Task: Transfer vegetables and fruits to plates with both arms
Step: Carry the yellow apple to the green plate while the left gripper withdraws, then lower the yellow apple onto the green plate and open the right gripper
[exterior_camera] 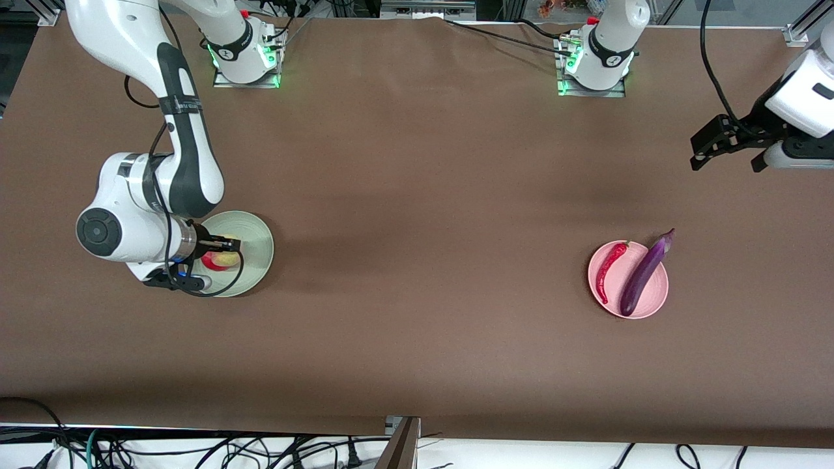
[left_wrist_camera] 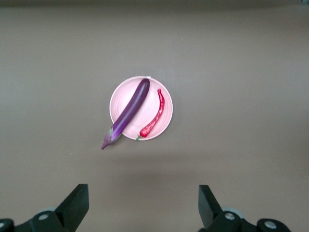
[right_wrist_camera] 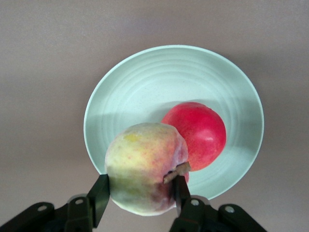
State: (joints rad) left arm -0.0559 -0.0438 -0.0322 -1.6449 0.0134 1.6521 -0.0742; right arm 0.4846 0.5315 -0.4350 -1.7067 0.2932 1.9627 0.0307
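My right gripper (exterior_camera: 223, 246) is shut on the yellowish-pink peach (exterior_camera: 227, 261) and holds it over the mint green plate (exterior_camera: 257, 236). The right wrist view shows the fingers (right_wrist_camera: 103, 192) clamped on both sides of the peach (right_wrist_camera: 144, 166), with the red apple (right_wrist_camera: 200, 133) lying on the plate (right_wrist_camera: 159, 79) beside it. The purple eggplant (exterior_camera: 642, 273) and the red chili (exterior_camera: 609, 270) lie on the pink plate (exterior_camera: 659, 296). My left gripper (exterior_camera: 726, 163) is open and empty, up in the air toward the left arm's end of the table. Its wrist view shows the eggplant (left_wrist_camera: 129, 111), the chili (left_wrist_camera: 155, 120) and the plate (left_wrist_camera: 116, 96).
The eggplant's stem end (exterior_camera: 667, 236) sticks out over the pink plate's rim. Brown cloth (exterior_camera: 417, 228) covers the table between the two plates. Cables (exterior_camera: 195, 449) hang below the table's near edge.
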